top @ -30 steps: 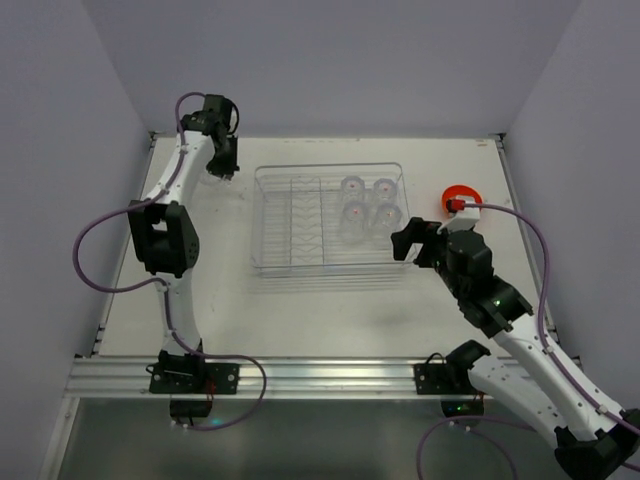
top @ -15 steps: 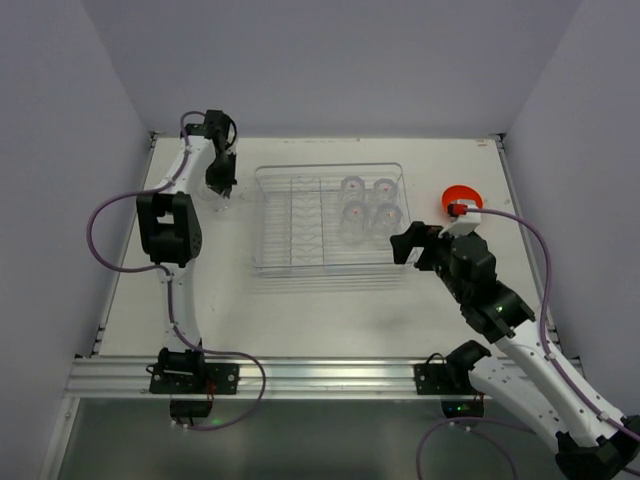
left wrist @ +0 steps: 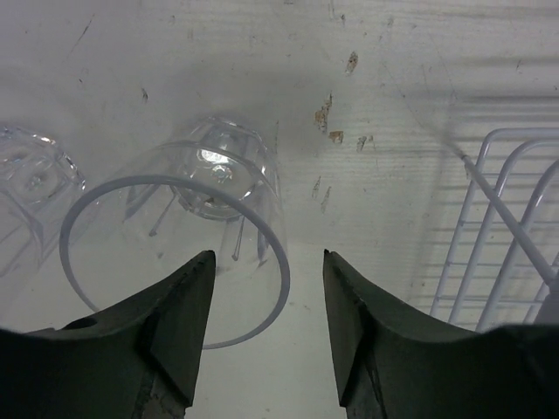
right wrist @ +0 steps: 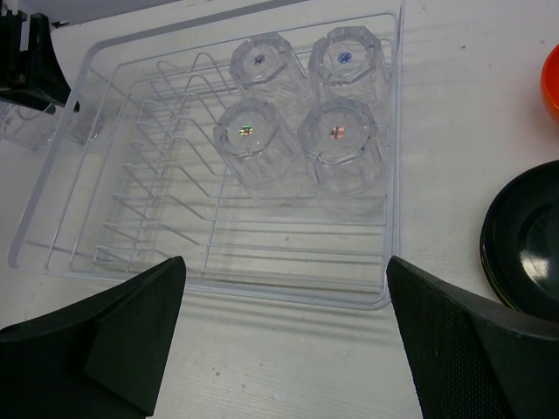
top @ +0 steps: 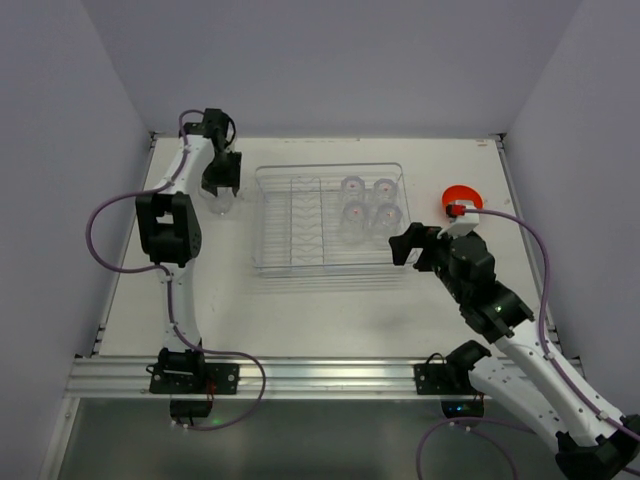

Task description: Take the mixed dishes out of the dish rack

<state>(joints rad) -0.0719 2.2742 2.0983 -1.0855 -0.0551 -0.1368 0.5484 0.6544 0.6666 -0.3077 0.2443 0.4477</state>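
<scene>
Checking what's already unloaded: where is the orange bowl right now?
Top view: the orange bowl sits on the table just right of the dish rack, outside it, partly hidden by the right arm.

Orange bowl [right wrist: 552, 83] and black plate [right wrist: 524, 237] cut by right edge

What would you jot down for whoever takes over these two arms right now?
Left pincer: open, above an upright clear cup on the table, left of the dish rack; a second cup sits beside it.
Right pincer: open, empty, over the rack's near edge.
Done: orange bowl and dark plate out on the table, right of the rack.
To do: four upside-down cups in the rack.
</scene>
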